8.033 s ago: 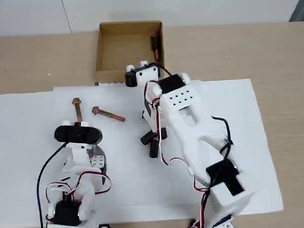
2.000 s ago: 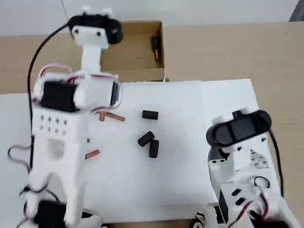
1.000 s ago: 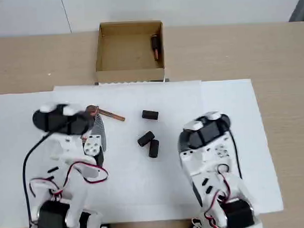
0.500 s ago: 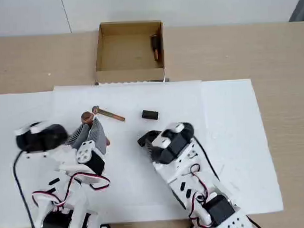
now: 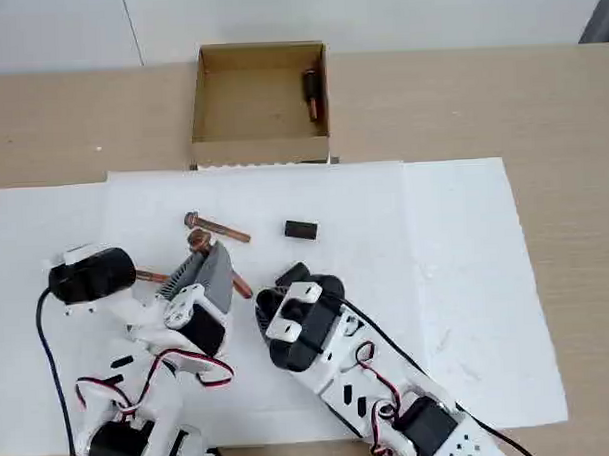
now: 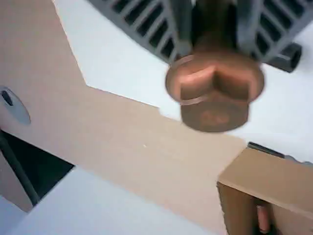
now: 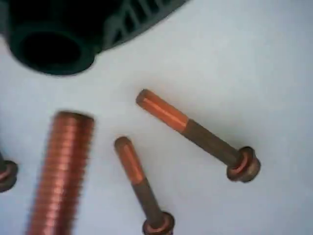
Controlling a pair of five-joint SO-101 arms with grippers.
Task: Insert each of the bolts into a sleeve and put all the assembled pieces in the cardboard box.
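High view, from the left: left gripper (image 5: 211,276) is clamped on a bolt (image 5: 198,241), threaded end pointing at the right gripper (image 5: 287,286), which pinches a sleeve (image 7: 51,48) just beside that tip. If the axes are off, the threads may catch the rim and knock either piece loose. The box (image 5: 262,150) sits well beyond both.

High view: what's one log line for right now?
left hand: holds bolt | right hand: holds sleeve | cardboard box: one assembled piece | paper: spare sleeve, spare bolts
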